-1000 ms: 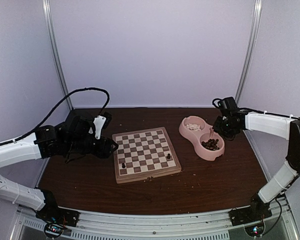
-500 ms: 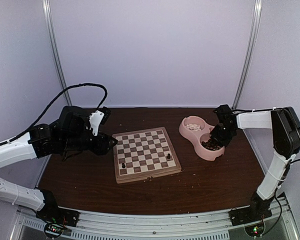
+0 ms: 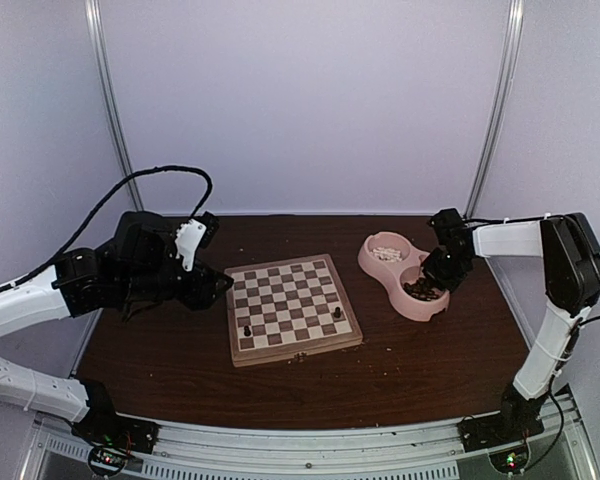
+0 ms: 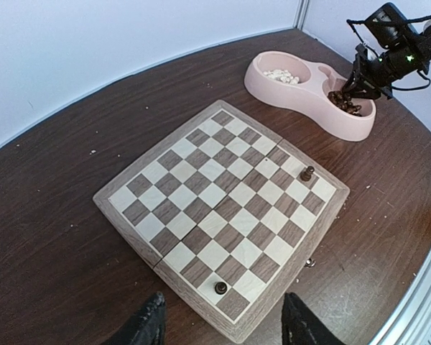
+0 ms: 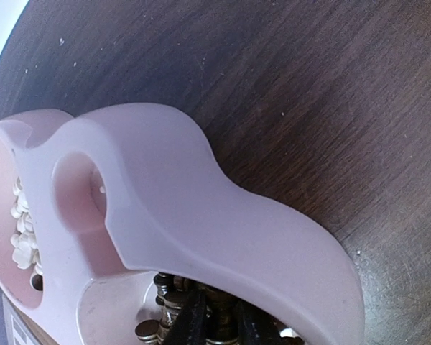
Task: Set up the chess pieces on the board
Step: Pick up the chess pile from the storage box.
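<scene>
- Right claw (image 3: 428,286): lowered into the near well of the pink double bowl (image 3: 378,268), its tips buried among the dark chess pieces (image 5: 165,305) heaped there. Whether it pinches one cannot be told.
- Left claw (image 4: 223,318): spread wide and empty, hovering just beside the left edge of the board (image 4: 215,223).
- Board: flat at mid-tabletop (image 3: 430,360). Two dark pawns (image 4: 307,173) stand upright and well apart near the edge closest to the arms.
- Cream pieces (image 3: 386,251): lying in the bowl's far well.
- Handling (judged): the pieces look light, rigid and smooth, so they are likely to slip or topple. The waist above the base is the best place to take hold. Pieces in a heap lie at odd angles, so one may come up tilted.
- Room (judged): the bowl's raised rim hems the right claw in, so a straight lift is needed first. Bare tabletop lies between bowl and board. The standing pawns and the board's frame are the things to avoid.
</scene>
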Robot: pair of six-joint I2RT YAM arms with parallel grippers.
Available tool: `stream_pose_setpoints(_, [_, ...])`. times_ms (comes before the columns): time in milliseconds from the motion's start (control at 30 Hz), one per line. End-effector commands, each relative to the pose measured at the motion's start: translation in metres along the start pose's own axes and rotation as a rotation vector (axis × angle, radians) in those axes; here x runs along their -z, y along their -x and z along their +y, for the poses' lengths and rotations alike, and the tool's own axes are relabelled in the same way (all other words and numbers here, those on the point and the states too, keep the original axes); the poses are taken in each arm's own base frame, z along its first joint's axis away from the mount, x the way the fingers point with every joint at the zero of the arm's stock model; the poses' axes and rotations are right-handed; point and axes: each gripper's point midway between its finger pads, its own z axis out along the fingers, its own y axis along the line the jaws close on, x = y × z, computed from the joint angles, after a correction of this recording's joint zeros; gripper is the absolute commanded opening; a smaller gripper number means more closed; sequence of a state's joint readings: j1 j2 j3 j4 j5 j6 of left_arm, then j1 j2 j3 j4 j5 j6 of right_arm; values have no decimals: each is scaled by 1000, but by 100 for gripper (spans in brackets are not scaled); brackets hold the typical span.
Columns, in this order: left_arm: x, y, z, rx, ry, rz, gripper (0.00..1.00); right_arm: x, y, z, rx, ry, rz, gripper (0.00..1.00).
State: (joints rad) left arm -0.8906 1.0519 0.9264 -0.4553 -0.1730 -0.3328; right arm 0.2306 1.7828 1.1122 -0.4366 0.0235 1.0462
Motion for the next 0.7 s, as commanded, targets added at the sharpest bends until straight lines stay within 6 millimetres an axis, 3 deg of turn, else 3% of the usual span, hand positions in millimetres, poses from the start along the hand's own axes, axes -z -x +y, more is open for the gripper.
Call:
stream_pose_setpoints(0, [-4, 8, 0, -2, 2, -37, 55, 1, 14, 3, -21, 30, -42, 14])
stream_pose_setpoints(100, [-10, 11, -3, -10, -5, -28, 55, 11, 17, 10, -9, 94, -58, 14])
stream_pose_setpoints(300, [-17, 14, -12, -1, -43, -19, 55, 51, 32, 28, 84, 227, -143, 16])
stream_pose_setpoints(467, [-21, 10, -13, -1, -47, -1, 55, 79, 32, 52, 219, 398, -188, 18])
stream_pose_setpoints(667, [-21, 12, -13, 22, -49, -4, 55, 93, 21, 69, 329, 517, -166, 18])
